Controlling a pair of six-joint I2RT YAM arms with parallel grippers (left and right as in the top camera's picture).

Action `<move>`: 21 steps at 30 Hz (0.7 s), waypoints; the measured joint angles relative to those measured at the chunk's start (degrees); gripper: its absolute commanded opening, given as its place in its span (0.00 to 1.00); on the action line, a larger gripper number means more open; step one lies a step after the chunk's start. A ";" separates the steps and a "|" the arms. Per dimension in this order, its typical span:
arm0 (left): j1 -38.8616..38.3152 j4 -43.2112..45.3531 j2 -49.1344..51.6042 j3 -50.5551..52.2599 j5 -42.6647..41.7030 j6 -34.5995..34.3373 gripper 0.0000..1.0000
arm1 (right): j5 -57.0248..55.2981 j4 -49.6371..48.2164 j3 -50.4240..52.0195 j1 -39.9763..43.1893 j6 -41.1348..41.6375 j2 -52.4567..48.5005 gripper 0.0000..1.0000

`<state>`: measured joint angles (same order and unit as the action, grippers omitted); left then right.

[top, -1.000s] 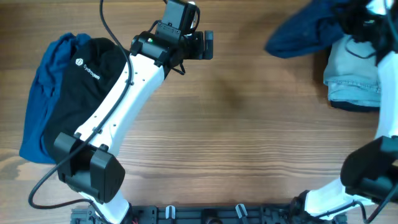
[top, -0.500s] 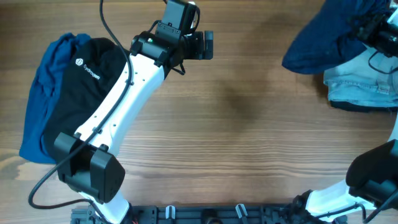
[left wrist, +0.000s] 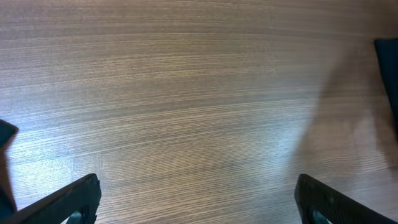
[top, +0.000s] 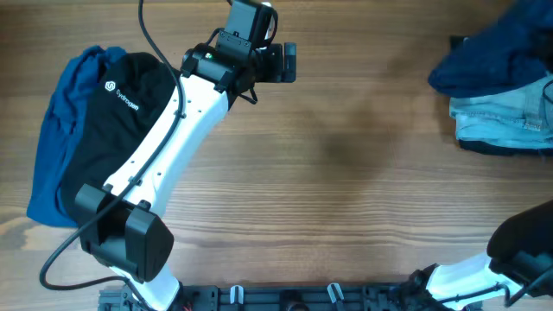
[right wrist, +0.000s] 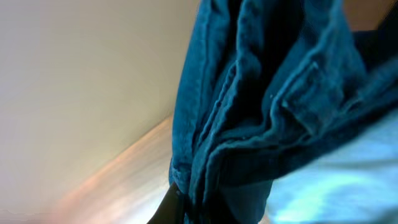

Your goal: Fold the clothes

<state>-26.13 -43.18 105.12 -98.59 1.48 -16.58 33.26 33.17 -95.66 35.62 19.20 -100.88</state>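
The dark navy shorts (top: 492, 60) hang bunched at the far right, over folded pale-blue denim (top: 501, 125). My right gripper (right wrist: 205, 208) is at the right edge of the overhead frame. In its wrist view it is shut on a bunch of the navy shorts (right wrist: 261, 93), with two dark fingertips (right wrist: 171, 205) showing at the cloth. My left gripper (top: 289, 62) is open and empty over bare wood at the back middle, its fingers (left wrist: 81, 199) wide apart around (left wrist: 196, 202). A black top with a white logo (top: 121, 121) lies on a royal-blue garment (top: 60, 130) at the left.
The wooden table (top: 346, 190) spreads between the two piles. My left arm (top: 173, 130) crosses over the black top. A dark cloth edge (left wrist: 388, 68) shows at the right side of the left wrist view. The right arm's base (top: 518, 259) sits at the front right.
The navy shorts have been pulled to the right, further over the denim. My right gripper has moved to the right edge of the overhead frame. The left arm has not moved.
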 measured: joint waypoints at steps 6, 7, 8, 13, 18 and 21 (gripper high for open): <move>0.00 0.02 0.00 0.00 0.00 0.00 1.00 | -12.72 -5.03 0.07 0.22 11.34 0.00 0.04; 0.00 0.00 0.00 0.00 -0.02 0.00 1.00 | -14.53 -6.69 0.07 0.22 13.09 0.00 0.04; 0.00 0.00 0.00 0.00 0.00 0.00 1.00 | -15.82 -7.91 0.09 0.22 14.51 0.00 0.04; 0.00 0.07 0.00 0.00 0.00 0.00 1.00 | -21.70 -15.21 0.09 0.22 20.87 0.00 0.04; 0.00 0.37 0.00 0.00 0.00 0.02 1.00 | -23.26 -16.61 0.09 0.22 24.70 -0.39 0.04; 0.00 0.37 0.00 0.00 0.00 0.00 1.00 | -23.28 -15.98 0.07 0.02 26.03 -2.29 0.04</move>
<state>-26.13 -42.81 105.12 -98.59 1.48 -16.58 9.98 17.19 -95.59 35.64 45.23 -103.18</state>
